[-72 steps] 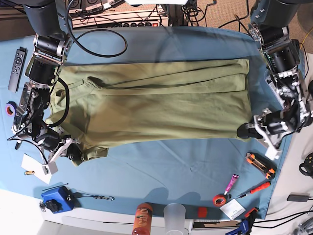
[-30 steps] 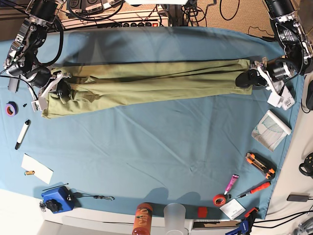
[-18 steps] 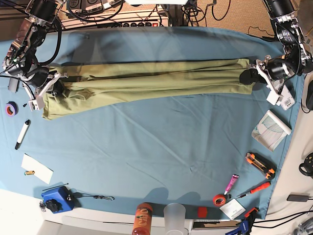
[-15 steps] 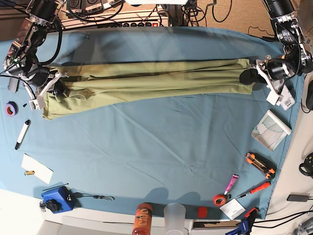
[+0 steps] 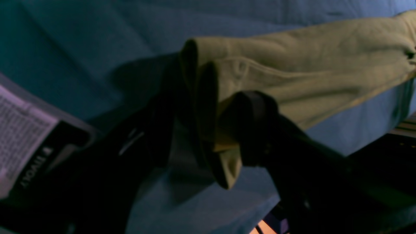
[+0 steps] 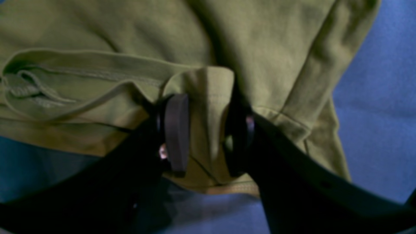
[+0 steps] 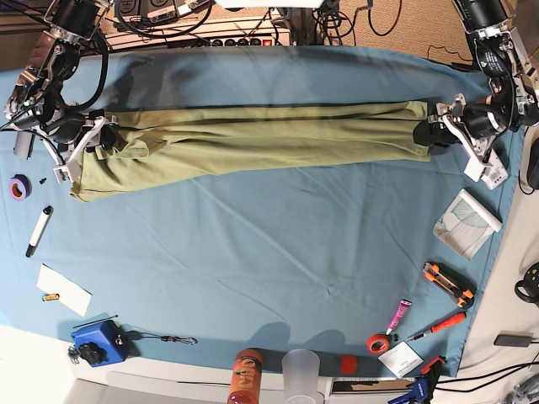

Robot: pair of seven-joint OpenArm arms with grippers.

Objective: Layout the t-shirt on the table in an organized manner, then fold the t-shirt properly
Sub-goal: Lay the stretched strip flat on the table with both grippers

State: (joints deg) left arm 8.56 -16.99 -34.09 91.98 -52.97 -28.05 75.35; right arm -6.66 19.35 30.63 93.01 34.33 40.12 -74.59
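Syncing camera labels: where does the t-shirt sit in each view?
Base: t-shirt lies as a long folded band across the far part of the table.
Left wrist: its folded end fills the upper right.
Right wrist: fills the upper frame, a fold between the jaws.
Shared landmark: the blue table surface.

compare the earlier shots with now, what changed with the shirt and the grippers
The t-shirt, spread wide across the table at first, was folded away from the near edge into a long narrow band. The left gripper and right gripper carried its ends to the far side; in the last moment their jaws have parted, with cloth between them. The tools, tape and marker along the edges stayed put.
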